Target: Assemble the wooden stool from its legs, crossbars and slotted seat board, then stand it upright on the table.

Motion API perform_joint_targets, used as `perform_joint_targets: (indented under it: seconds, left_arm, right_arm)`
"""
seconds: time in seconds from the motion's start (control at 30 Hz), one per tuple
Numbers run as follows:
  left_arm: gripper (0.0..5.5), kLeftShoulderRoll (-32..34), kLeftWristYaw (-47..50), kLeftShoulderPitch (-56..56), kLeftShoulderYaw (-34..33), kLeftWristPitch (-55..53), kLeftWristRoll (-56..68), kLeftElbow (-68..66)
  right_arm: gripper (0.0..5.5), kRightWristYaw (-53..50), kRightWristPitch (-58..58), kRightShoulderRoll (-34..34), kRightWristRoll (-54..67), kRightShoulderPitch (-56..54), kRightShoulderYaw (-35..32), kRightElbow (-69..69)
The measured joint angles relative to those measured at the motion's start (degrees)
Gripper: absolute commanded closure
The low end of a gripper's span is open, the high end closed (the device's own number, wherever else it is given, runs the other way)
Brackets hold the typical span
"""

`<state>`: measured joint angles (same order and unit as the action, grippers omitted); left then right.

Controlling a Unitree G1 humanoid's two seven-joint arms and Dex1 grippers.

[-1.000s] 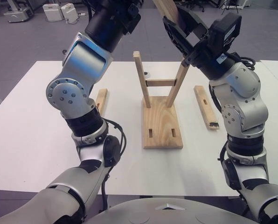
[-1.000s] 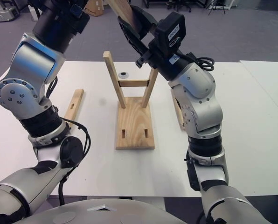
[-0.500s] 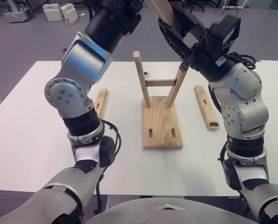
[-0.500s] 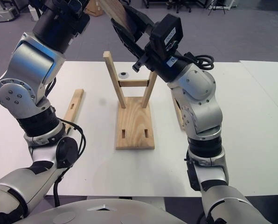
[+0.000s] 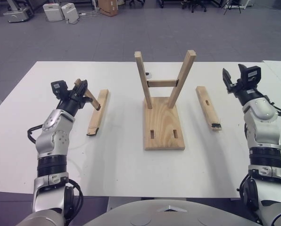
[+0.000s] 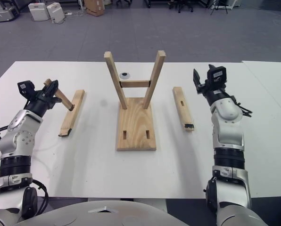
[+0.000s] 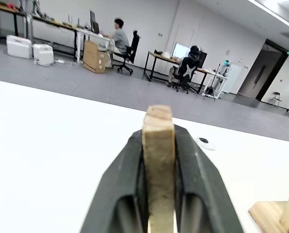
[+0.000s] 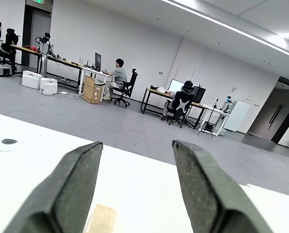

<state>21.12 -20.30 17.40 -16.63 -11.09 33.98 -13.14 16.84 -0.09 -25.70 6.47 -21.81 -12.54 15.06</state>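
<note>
Centrally on the desk (image 5: 32,141) lies the seat board (image 5: 164,125). A loose leg (image 5: 98,112) runs near-to-far just right of my left gripper (image 6: 48,92), which grasps a crossbar (image 6: 64,100). My right gripper (image 5: 234,77) is released, farther off.

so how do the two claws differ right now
The left claw is shut on a wooden crossbar; the right claw is open with nothing between its fingers. The left claw sits to the robot's left of the seat board; the right claw sits to its right. Both are black, two-fingered, and held over the table.
</note>
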Motion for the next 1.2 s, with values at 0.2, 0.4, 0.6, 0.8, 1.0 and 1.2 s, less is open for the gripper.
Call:
perform_joint_targets:
  seconds: [0.2,0.4,0.6,0.8,1.0,1.2]
  left_arm:
    - [5.1,-2.6,-1.95,3.16,-2.45,8.85,-2.2,-11.48]
    - [5.1,-3.59,-2.62,8.52,-3.8,15.21,-3.73,-22.53]
    - [5.1,-1.96,-3.53,7.86,0.05,15.69,-8.63,-22.59]
    - [5.1,1.66,-2.87,5.99,6.09,19.74,-15.68,-22.63]
    - [5.1,1.43,-5.26,3.07,5.14,22.71,-13.35,-20.78]
    - [3.87,4.74,-9.19,-5.53,6.08,5.71,-10.83,-7.81]
  right_arm:
    - [2.83,-0.1,-4.84,1.94,-0.21,-0.02,1.14,6.42]
    - [2.83,0.05,-6.83,2.13,-1.06,-0.09,2.72,8.72]
    - [2.83,0.14,-7.22,2.13,-1.47,-0.09,3.57,8.72]
    - [2.83,0.07,-7.46,2.09,-2.03,-0.06,3.78,8.71]
    - [2.83,0.09,-7.59,1.92,-2.16,-0.06,3.78,8.71]
    - [2.83,-0.01,-8.12,1.83,-2.42,-0.32,3.91,8.91]
